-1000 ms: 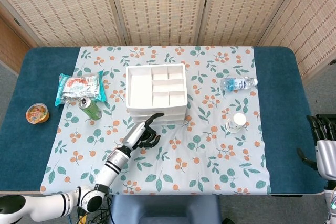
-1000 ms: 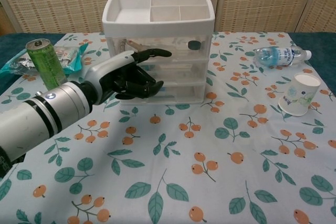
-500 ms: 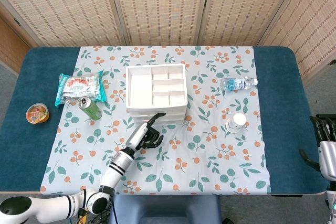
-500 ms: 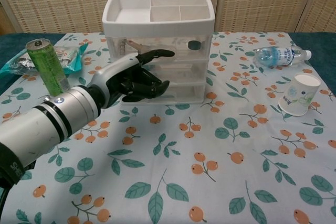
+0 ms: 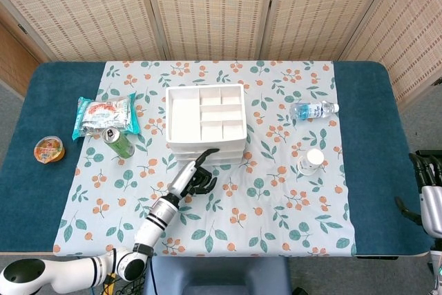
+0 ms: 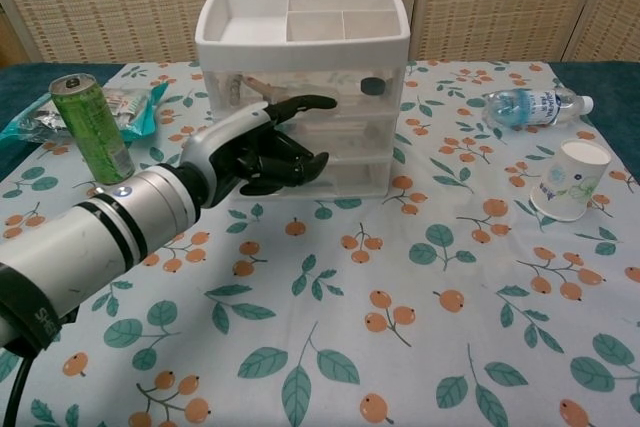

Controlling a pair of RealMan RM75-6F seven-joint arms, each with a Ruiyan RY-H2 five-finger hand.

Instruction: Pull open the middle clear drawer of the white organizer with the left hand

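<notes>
The white organizer [image 5: 205, 124] stands near the middle of the floral tablecloth [image 5: 276, 198], its open top tray divided into compartments; in the chest view its three clear drawers are stacked under that tray, and the middle clear drawer [image 6: 345, 132] sits flush with the ones above and below. The left hand [image 6: 262, 152] is at the organizer's front, level with the middle drawer; one finger lies stretched out along the drawer face while the others curl inward below it; whether any fingertip has actually hooked the drawer's edge cannot be told, since the hand covers that spot. The right hand [image 5: 429, 195] rests at the table's right edge, well apart from the organizer; its fingers point forward, and how far they are spread is not clear. A green can [image 6: 90, 126] stands to the organizer's left, just in front of a snack packet [image 5: 105, 115]; a water bottle [image 6: 530, 105] lies on its side to the right, near an upside-down paper cup [image 6: 570, 179]; a small jelly cup [image 5: 50, 149] sits on the blue cloth at far left.
</notes>
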